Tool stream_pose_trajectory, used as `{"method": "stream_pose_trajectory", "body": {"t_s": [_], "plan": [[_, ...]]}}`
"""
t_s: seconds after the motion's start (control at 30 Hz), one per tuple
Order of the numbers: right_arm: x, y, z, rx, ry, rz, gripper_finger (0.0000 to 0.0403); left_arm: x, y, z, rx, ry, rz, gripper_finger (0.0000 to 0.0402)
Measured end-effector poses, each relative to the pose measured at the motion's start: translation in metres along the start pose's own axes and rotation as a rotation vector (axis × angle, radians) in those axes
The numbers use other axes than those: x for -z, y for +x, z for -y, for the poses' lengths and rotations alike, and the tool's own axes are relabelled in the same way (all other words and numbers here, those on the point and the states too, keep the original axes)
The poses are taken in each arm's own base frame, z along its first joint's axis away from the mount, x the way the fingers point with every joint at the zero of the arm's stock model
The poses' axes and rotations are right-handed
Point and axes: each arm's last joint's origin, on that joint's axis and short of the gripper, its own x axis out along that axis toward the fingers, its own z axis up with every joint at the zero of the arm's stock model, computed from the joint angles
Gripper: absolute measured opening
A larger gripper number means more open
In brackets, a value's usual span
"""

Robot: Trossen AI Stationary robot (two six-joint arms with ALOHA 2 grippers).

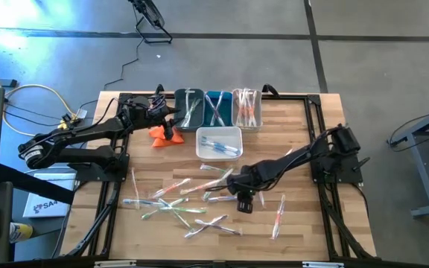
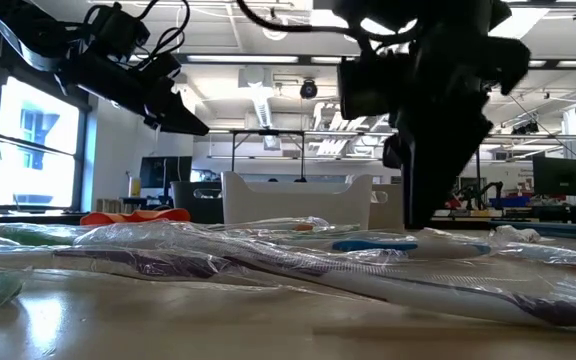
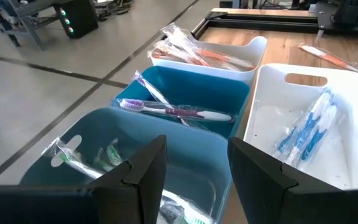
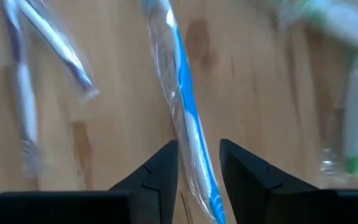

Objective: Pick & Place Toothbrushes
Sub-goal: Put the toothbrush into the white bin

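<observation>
The blue toothbrush (image 4: 188, 118) is lying on the table (image 1: 304, 231), its long axis running straight out from between my right hand's (image 4: 197, 163) part-open fingers, nothing gripped. My right hand is the nearer one; my left hand (image 3: 194, 165) is hovering open over the bins (image 3: 185, 93). I'm reading some lettering on the white box at left.

- The room is brightly and evenly lit; ceiling strip lights (image 2: 268, 58) glow above in the low view.
- A window (image 2: 28, 140) beside them flares pale.
- In the low view the right tool (image 2: 438, 150) is a dark, blurred silhouette.
- Wrapped toothbrushes (image 2: 268, 262) nearest the lens are soft.
- Under the right tool, the blue toothbrush (image 4: 188, 118) smears with motion.
- Glare whitens the floor (image 1: 21, 41) overhead.
</observation>
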Motion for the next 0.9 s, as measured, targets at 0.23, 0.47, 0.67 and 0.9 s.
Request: {"method": "stream_pose_trajectory", "body": {"t_s": [0.23, 0.47, 0.67, 0.9], "plan": [[0.005, 0.021, 0.001, 0.032, -0.006, -0.056, 0.0103, 0.0, 0.0, 0.0, 0.0, 0.0, 0.0, 0.0167], [0.006, 0.029, 0.003, 0.057, -0.006, -0.078, 0.01, 0.0, 0.0, 0.0, 0.0, 0.0, 0.0, 0.0167], [0.006, 0.028, 0.004, 0.097, -0.016, -0.062, 0.01, 0.0, 0.0, 0.0, 0.0, -0.001, 0.0, 0.0167], [0.007, 0.029, 0.005, 0.12, -0.02, -0.051, 0.01, 0.0, 0.0, 0.0, 0.0, -0.002, 0.0, 0.0167]]}}
